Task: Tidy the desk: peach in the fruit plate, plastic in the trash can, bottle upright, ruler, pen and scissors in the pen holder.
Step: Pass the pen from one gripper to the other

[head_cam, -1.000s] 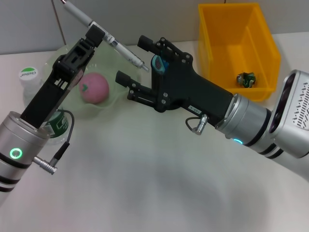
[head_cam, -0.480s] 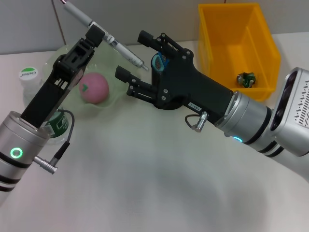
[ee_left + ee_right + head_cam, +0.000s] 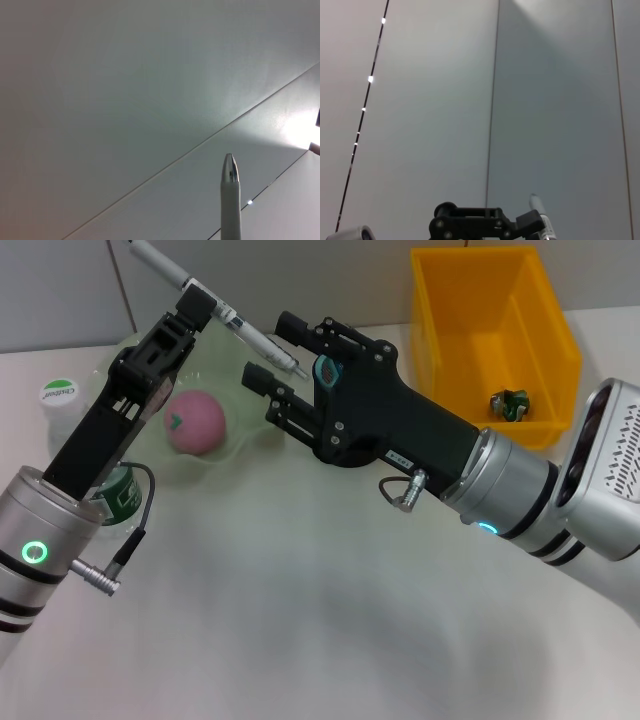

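Head view: left gripper (image 3: 196, 312) clamps the pen (image 3: 215, 308) mid-barrel, raised and slanted, its tip reaching between the spread fingers (image 3: 262, 377) of the right gripper (image 3: 280, 352) just beside it, seemingly for a hand-over.

The left wrist view showed the pen (image 3: 230, 200), white-barrelled with a shiny silver rounded end, rising from the frame's lower edge. Behind it lay a plain pale panelled surface (image 3: 125, 90) crossed by thin diagonal seams, with a bright glare patch (image 3: 300, 130) near one edge.
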You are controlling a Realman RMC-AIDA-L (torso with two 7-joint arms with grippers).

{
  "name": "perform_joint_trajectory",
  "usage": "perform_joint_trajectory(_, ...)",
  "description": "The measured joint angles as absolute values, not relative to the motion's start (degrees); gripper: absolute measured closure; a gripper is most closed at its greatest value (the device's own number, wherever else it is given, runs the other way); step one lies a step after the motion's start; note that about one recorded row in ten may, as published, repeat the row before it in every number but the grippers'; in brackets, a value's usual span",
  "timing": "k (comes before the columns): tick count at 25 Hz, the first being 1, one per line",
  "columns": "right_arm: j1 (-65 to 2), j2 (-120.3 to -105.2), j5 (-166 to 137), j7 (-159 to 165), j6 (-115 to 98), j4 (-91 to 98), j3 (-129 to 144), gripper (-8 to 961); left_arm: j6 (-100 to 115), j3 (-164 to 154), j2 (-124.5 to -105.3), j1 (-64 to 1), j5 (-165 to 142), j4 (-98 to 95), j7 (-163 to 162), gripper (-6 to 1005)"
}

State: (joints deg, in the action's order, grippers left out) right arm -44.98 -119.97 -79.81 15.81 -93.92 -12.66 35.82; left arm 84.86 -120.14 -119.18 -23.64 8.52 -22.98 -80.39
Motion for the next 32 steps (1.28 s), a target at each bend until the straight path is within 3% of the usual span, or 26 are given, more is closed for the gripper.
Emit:
perform_joint_trajectory(14, -45.26, -119.97, -79.81, 15.82, -93.70, -12.73, 35.68, 664, 84.89, -120.48, -119.18, -23.64, 9.44, -23.03, -80.39, 866)
perform_joint_trajectory(32, -45.35, -119.97, -79.81, 15.82, -93.51, -12.75, 35.68, 703, 84.90, -121.06, -119.18, -23.80, 9.40, -23.09, -80.32, 865)
